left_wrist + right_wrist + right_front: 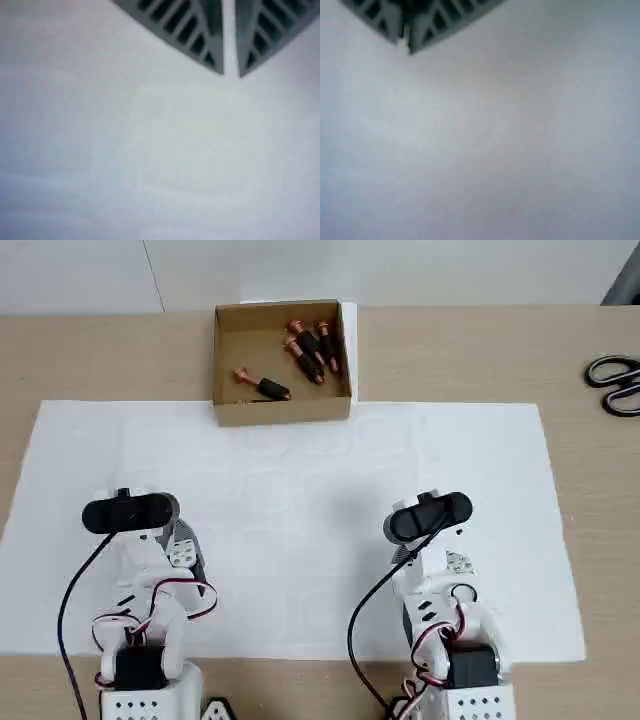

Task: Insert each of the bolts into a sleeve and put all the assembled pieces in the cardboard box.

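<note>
Left gripper (231, 72): the fingers are drawn almost together, with only a thin slit between them. It holds nothing and hangs just above the white sheet (300, 500).
Right gripper (406, 47): the fingers are closed against each other, with nothing between them. It is also low over the sheet.
Arms: the left arm (140, 570) and the right arm (440, 570) both stand folded at the near edge of the sheet, well apart from the box.
Cardboard box (240, 345): it is open on top and stands at the far edge of the sheet, between the two arms' lines.
Assembled pieces (312, 350): as far as I can count there are four, each a copper bolt in a dark sleeve. Three lie close together on one side of the box and one lies alone (262, 386) on the other side.
Done: every piece I can see lies inside the box with its bolt in its sleeve.
Left to do: I judge nothing, so the task looks finished.
Aside: scissors (615, 385) lie on the bare table, far from the work.
</note>
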